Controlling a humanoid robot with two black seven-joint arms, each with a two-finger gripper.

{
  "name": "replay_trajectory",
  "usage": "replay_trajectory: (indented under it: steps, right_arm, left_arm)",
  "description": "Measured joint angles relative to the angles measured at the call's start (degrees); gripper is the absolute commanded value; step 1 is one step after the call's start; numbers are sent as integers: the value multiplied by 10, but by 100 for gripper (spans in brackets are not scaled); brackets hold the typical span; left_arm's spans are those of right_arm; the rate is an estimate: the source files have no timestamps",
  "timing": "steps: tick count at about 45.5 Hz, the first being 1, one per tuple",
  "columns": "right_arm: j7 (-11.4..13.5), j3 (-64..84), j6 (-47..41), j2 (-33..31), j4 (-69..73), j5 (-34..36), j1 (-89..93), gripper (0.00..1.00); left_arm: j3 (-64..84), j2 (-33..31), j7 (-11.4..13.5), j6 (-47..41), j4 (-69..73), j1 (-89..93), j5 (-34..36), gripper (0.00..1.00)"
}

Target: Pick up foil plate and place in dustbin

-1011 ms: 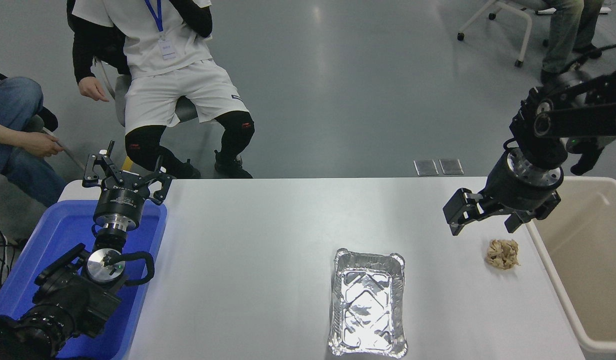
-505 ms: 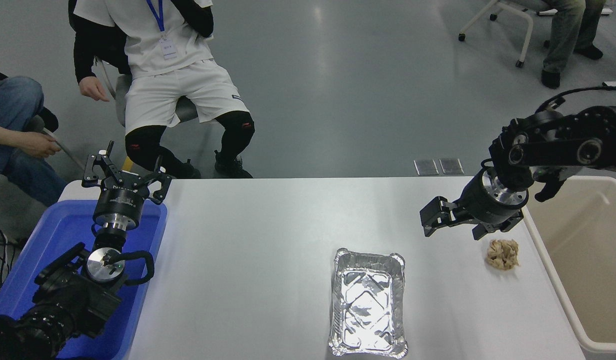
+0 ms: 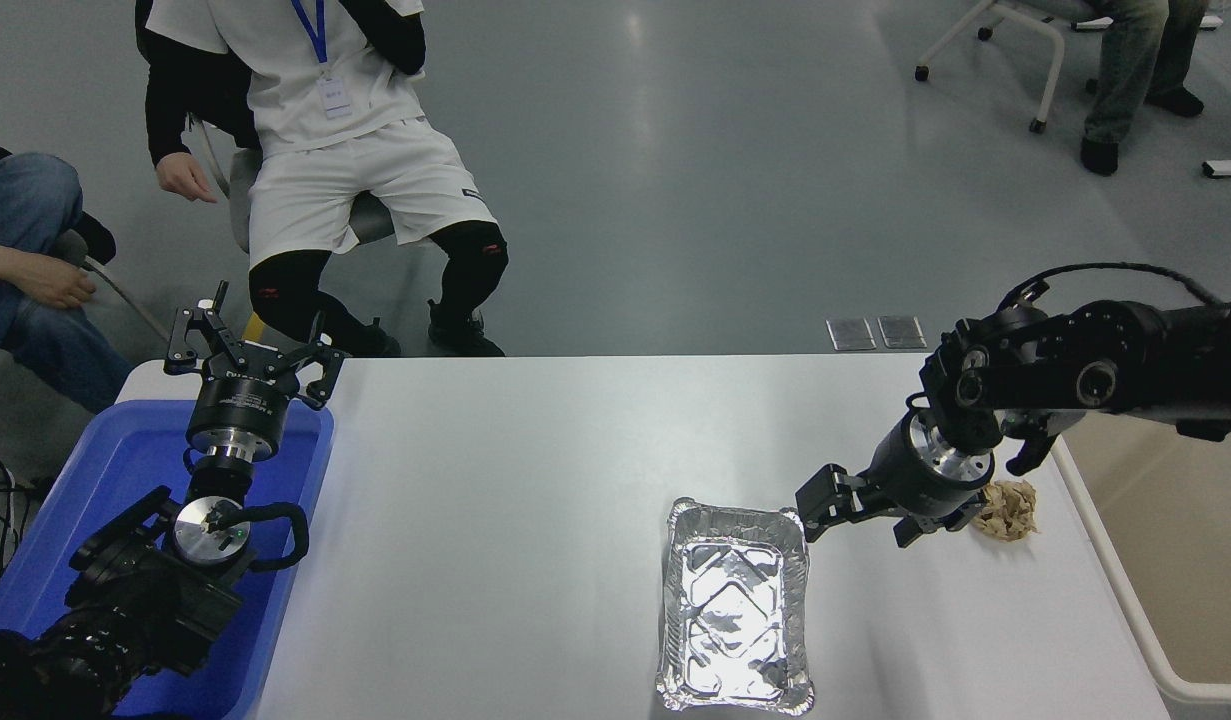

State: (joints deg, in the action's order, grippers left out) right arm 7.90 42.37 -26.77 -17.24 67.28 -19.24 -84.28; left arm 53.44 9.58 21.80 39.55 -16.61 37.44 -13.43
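From the head view you see the shiny silver rectangular foil plate (image 3: 735, 608) lying flat on the white surface (image 3: 495, 520). Just beyond its far right corner hovers your right claw (image 3: 855, 512), fingers spread and holding nothing. The large beige plastic dustbin (image 3: 1135, 610) stands right of the plate. Your left claw (image 3: 250, 350), open, sits parked over the blue plastic bin (image 3: 125, 470) far left. No readable writing shows.

White table (image 3: 535, 520): flat, matte, carrying two items. Foil plate (image 3: 735, 608): silver, rectangular, lying flat and open side up, its far right corner just beside my right gripper (image 3: 855, 510), the rest nearer me. Paper wad (image 3: 1007, 508): tan, crumpled, just right of my gripper's wrist, near the table's right edge.
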Motion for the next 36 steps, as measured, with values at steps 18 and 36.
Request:
replay_trajectory:
  steps: [18,36]
  right_arm:
    - [0,-14,50,25,-29,-5,51,100]
    - [0,-19,86,62,-54,0,95,100]
  left_arm:
    - [0,0,0,0,0,0,0,99]
    - [0,0,0,0,0,0,0,99]
